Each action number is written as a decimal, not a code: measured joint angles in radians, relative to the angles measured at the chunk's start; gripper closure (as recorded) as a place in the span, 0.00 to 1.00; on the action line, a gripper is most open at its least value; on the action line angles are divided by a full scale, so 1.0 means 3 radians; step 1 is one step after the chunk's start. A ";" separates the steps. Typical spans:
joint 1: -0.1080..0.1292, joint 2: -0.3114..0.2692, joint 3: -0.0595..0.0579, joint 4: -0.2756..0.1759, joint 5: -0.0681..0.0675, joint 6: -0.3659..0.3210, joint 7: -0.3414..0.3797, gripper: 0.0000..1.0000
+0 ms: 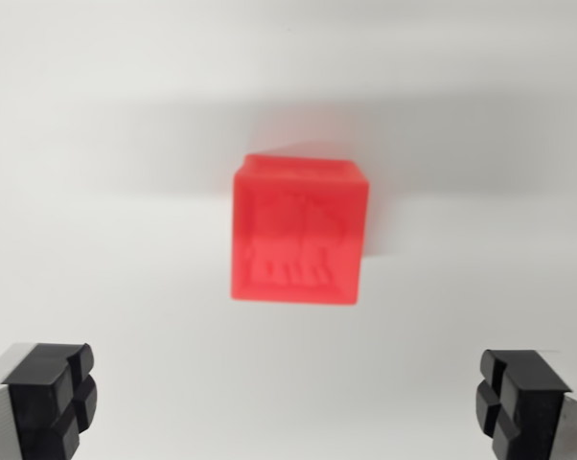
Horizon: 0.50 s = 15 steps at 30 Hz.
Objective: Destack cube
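The claw (287,402) is spread wide, its two black fingertips sitting at the bottom corners of the wrist view, one at the wrist view's left (54,398) and the other at the wrist view's right. Nothing lies between them; they hold nothing and touch nothing.

The red cube (300,230) sits above the fingertips in the picture, near the middle of the view and well apart from both of them. It is slightly blurred. Its facing side carries a raised relief pattern, too soft to make out. A thin strip of another face shows along its upper edge. No second cube is stacked with it.

The cube rests on a plain white tabletop (106,192), with a soft grey shadow spreading behind it and to the wrist view's right. No other object stands between the claw and the cube.
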 joint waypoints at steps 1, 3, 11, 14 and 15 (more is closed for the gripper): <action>0.0000 -0.0030 -0.0001 0.0001 -0.0002 -0.0030 0.0001 0.00; 0.0001 -0.0085 -0.0003 0.0007 -0.0006 -0.0091 0.0004 0.00; 0.0001 -0.0282 -0.0005 0.0056 -0.0023 -0.0335 0.0016 0.00; 0.0001 -0.0336 -0.0005 0.0077 -0.0027 -0.0412 0.0019 0.00; 0.0001 -0.0358 -0.0005 0.0088 -0.0028 -0.0444 0.0021 0.00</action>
